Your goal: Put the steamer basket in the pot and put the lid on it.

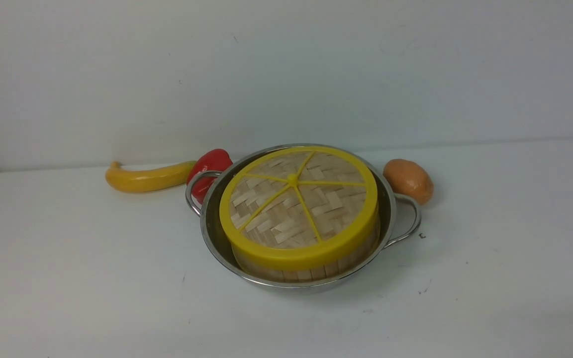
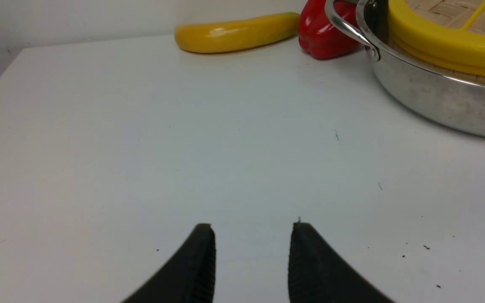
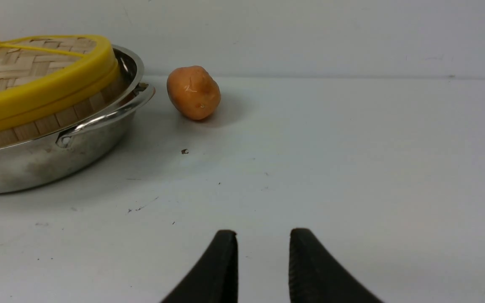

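While both pincers (image 2: pixel 253 227) (image 3: pixel 263 233) gape empty, the lidded pot (image 1: pixel 227 248) sits well apart

A white table (image 1: pixel 67 278) bears the pot (image 1: pixel 217 238), banana (image 1: pixel 147 177), red pepper (image 1: pixel 210 166) and potato (image 1: pixel 408 180)

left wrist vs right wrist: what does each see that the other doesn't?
Left wrist only: banana, red pepper, open left gripper holding nothing. Right wrist only: potato, open right gripper holding nothing. Both: the pot on the white table, with the lid sitting on the steamer basket inside it.
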Available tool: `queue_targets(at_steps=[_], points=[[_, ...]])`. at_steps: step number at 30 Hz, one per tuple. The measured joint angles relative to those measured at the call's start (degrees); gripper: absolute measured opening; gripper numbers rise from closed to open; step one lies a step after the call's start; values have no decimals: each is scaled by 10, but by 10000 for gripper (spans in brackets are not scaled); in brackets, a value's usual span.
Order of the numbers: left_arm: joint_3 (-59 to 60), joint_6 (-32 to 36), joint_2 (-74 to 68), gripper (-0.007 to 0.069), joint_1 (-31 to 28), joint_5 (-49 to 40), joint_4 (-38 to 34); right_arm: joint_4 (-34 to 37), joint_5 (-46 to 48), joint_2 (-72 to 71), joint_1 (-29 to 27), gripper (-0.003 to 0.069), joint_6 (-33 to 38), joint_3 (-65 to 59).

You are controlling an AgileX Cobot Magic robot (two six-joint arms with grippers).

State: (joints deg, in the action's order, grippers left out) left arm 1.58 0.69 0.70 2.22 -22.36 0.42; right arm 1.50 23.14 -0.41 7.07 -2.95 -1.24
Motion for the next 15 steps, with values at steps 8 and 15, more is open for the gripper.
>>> queue_targets(at_steps=[8, 15], points=[[0, 0, 0, 239, 0, 0, 0, 0, 0, 0, 0, 176, 0, 0], [0, 0, 0, 239, 0, 0, 0, 0, 0, 0, 0, 181, 0, 0]])
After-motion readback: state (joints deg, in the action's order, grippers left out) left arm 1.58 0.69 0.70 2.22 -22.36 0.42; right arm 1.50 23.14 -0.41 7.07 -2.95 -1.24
